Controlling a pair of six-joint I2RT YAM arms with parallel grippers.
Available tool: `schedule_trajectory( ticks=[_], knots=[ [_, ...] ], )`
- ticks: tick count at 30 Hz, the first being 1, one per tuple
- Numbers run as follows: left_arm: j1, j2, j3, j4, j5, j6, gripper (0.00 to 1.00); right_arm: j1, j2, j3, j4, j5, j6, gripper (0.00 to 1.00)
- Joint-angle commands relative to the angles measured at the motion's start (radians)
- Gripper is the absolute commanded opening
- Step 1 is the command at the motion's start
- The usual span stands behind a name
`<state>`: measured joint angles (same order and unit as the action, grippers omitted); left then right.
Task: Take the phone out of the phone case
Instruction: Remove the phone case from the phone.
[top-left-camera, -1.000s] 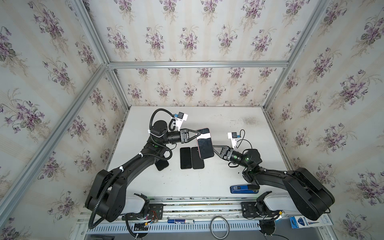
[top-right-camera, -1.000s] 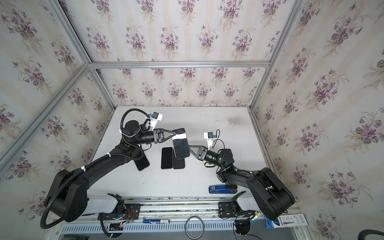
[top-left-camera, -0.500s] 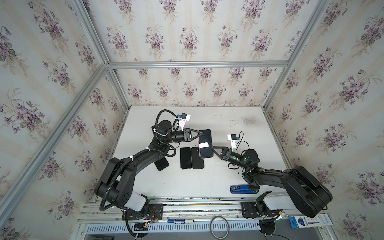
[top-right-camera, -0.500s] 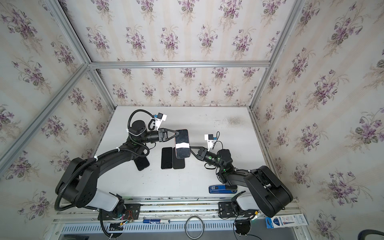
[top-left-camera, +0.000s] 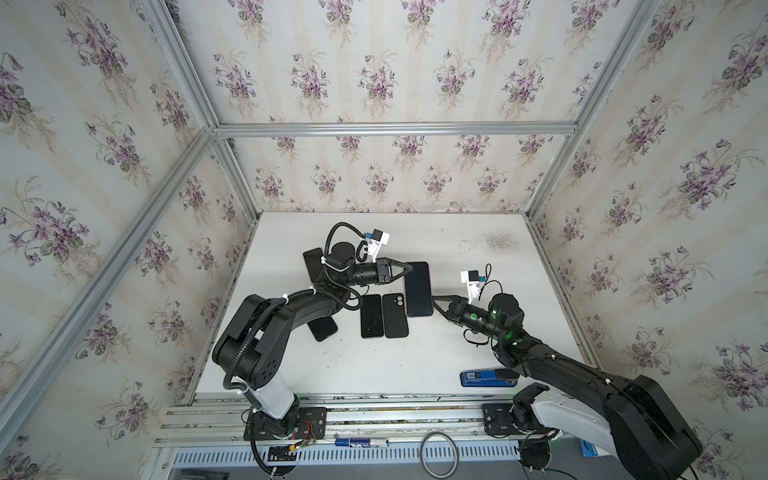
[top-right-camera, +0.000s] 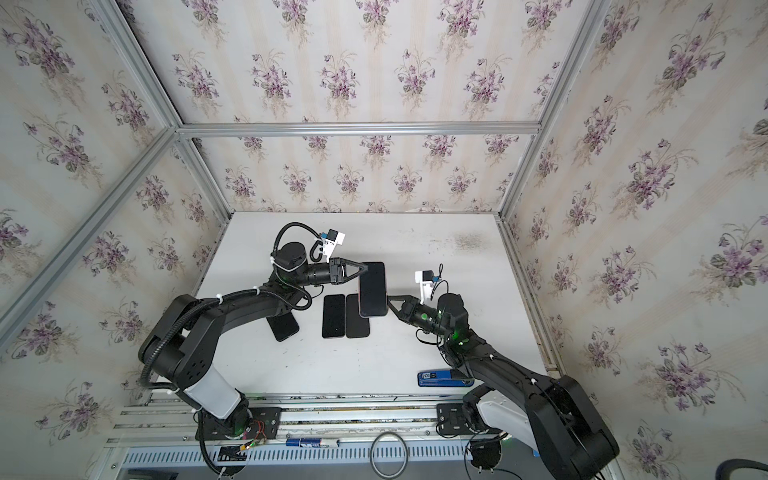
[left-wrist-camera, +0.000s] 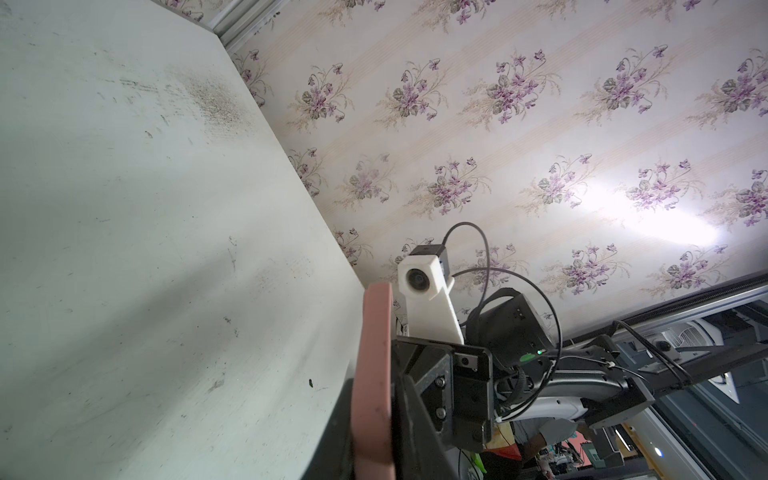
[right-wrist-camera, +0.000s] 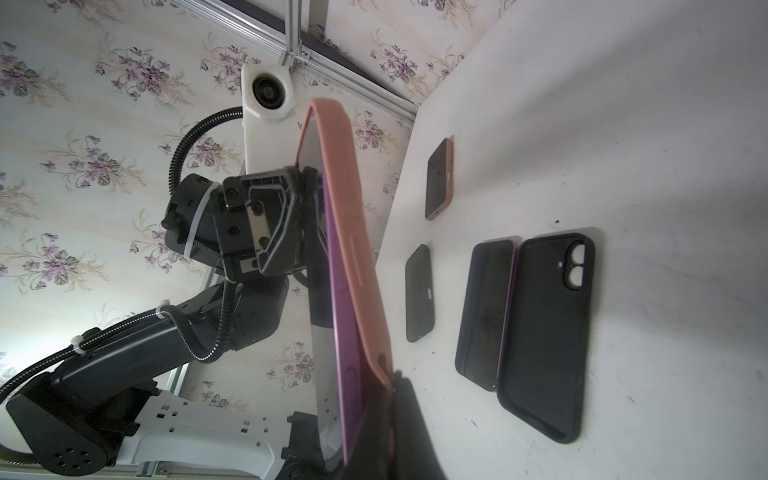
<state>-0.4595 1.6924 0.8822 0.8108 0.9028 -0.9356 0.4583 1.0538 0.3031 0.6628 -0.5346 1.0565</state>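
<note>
The phone (top-left-camera: 417, 289) in its pink phone case (right-wrist-camera: 349, 232) hangs above the table, screen up, between both arms. My left gripper (top-left-camera: 409, 269) is slightly open around its far left corner; in the left wrist view the pink edge (left-wrist-camera: 374, 365) fills the space between the fingers. At the near right corner my right gripper (top-left-camera: 434, 302) is shut on the case's lip. There, in the right wrist view, the pink lip stands peeled off the phone's purple edge (right-wrist-camera: 340, 311) and is pinched at my right gripper (right-wrist-camera: 388, 399).
On the white table (top-left-camera: 457, 257) below lie a bare black phone (top-left-camera: 371, 316) and an empty black case (top-left-camera: 395, 315) side by side. A dark phone (top-left-camera: 323, 328) lies near the left arm, another pink-cased phone (top-left-camera: 312, 264) behind it. A blue object (top-left-camera: 488, 378) sits front right.
The held phone has shifted slightly to the right, and the left arm's elbow has swung in over the table. Both grippers stay on the same corners.
</note>
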Motion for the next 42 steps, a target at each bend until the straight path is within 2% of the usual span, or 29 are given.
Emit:
schedule_trajectory(
  ticks=[1,3,7,10,15,21,25,30,35,40,42],
  knots=[
    [-0.011,0.024,0.011,0.056,-0.047,0.003,0.21,-0.010,-0.022,0.017,-0.093,-0.002,-0.021,0.00],
    [-0.022,0.039,0.013,0.059,-0.059,0.001,0.23,-0.015,-0.013,0.013,-0.091,-0.004,-0.008,0.00],
    [-0.034,0.069,0.021,0.059,-0.072,-0.005,0.36,-0.027,0.000,-0.010,-0.052,-0.003,0.021,0.00],
    [-0.034,0.081,0.018,0.049,-0.087,0.001,0.50,-0.036,-0.006,-0.020,-0.063,0.007,0.022,0.00],
    [-0.034,0.097,0.014,0.030,-0.106,0.005,0.80,-0.048,-0.019,-0.030,-0.090,0.016,0.027,0.00],
    [-0.034,0.057,0.032,-0.180,-0.170,0.115,0.93,-0.062,-0.063,-0.043,-0.161,0.043,0.022,0.00],
    [-0.036,-0.003,0.058,-0.382,-0.240,0.238,0.99,-0.074,-0.097,-0.045,-0.215,0.048,0.009,0.00],
    [-0.063,-0.113,0.103,-0.629,-0.374,0.412,1.00,-0.094,-0.128,-0.053,-0.254,0.049,0.001,0.00],
    [-0.200,-0.276,0.159,-0.865,-0.656,0.707,1.00,-0.101,-0.145,-0.054,-0.278,0.041,-0.006,0.00],
    [-0.347,-0.342,0.199,-0.984,-0.782,0.923,1.00,-0.107,-0.152,-0.055,-0.299,0.042,-0.014,0.00],
    [-0.434,-0.340,0.212,-1.038,-0.874,1.032,1.00,-0.107,-0.152,-0.056,-0.302,0.042,-0.014,0.00]
  ],
)
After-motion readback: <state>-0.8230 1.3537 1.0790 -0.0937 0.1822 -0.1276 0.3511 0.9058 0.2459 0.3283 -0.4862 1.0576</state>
